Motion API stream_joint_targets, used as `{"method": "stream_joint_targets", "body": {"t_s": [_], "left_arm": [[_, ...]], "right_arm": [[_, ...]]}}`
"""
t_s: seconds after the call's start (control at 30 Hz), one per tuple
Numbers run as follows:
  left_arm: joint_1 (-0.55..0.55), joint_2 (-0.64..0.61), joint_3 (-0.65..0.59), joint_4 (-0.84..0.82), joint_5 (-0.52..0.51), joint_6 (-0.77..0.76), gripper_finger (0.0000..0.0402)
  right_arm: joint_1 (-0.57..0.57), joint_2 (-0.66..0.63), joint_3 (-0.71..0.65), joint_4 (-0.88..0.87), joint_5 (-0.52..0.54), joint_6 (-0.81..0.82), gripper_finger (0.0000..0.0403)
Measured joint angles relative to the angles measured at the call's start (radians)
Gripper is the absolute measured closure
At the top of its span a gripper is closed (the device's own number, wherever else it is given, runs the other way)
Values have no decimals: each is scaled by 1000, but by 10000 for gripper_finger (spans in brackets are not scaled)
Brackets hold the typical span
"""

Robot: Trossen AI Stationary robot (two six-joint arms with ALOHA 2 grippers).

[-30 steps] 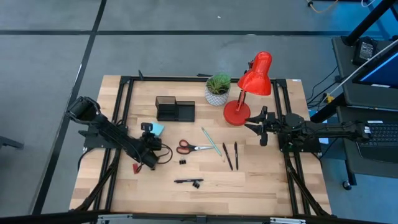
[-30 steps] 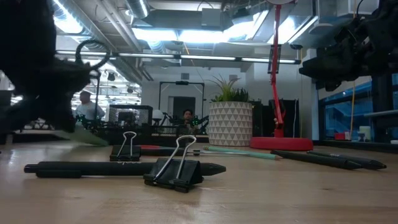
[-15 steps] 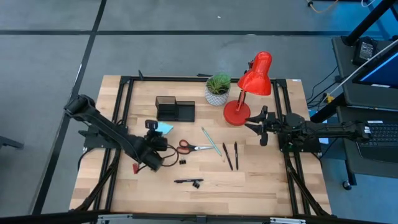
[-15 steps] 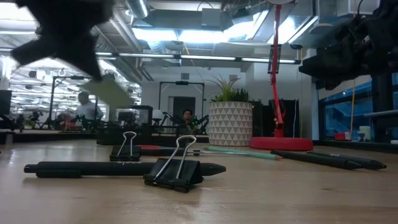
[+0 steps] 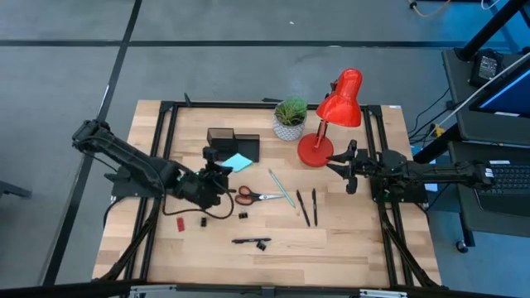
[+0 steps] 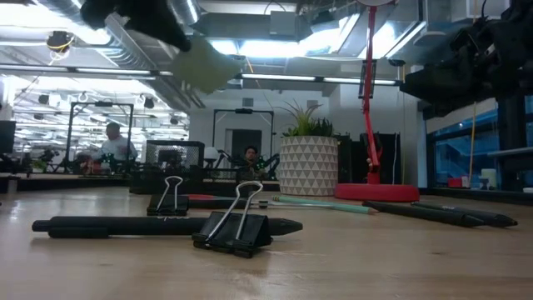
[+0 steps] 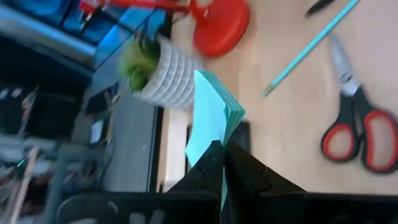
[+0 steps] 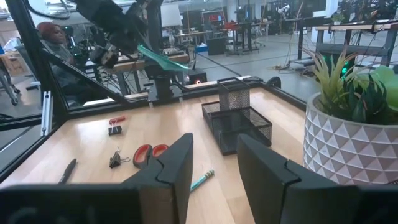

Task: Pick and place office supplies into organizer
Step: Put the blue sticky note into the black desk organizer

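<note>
Left pincer [image 5: 225, 166]: we log it clenched on the light-blue notepad [image 5: 238, 161], now lifted and carried toward 1 o'clock, just short of the organizer [image 5: 233, 145]; earlier it sat lower near the tabletop [image 5: 348, 240].
Right pincer [image 5: 338, 166]: parted, grasping nothing, unmoved at the lamp base [image 5: 315, 150].
Scissors [image 5: 255, 196]: unchanged, mid-tabletop.
Small red piece [image 5: 180, 223]: uncovered at 7 o'clock of the left pincer.

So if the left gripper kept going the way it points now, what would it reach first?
Most likely the organizer. The left gripper is shut on the notepad, raised off the table and aimed at the organizer's side. Depth is unclear, so it might pass above it.
</note>
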Motion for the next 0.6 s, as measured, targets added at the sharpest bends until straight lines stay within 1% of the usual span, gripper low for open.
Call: {"method": "stream_joint_targets", "body": {"t_s": [0.1, 0.17, 0.37, 0.47, 0.6], "left_arm": [[54, -13, 0, 99, 78, 117, 398], [94, -15, 0, 134, 143, 178, 398], [216, -15, -3, 200, 314, 289, 398], [258, -22, -51, 316, 375, 387, 398], [312, -46, -154, 469, 399, 504, 398]], "right_arm": [[0, 0, 0, 2, 0, 0, 276], [0, 0, 0, 2, 0, 0, 276], [0, 0, 0, 2, 0, 0, 276], [0, 0, 0, 2, 0, 1, 276], [0, 0, 0, 2, 0, 3, 276]]}}
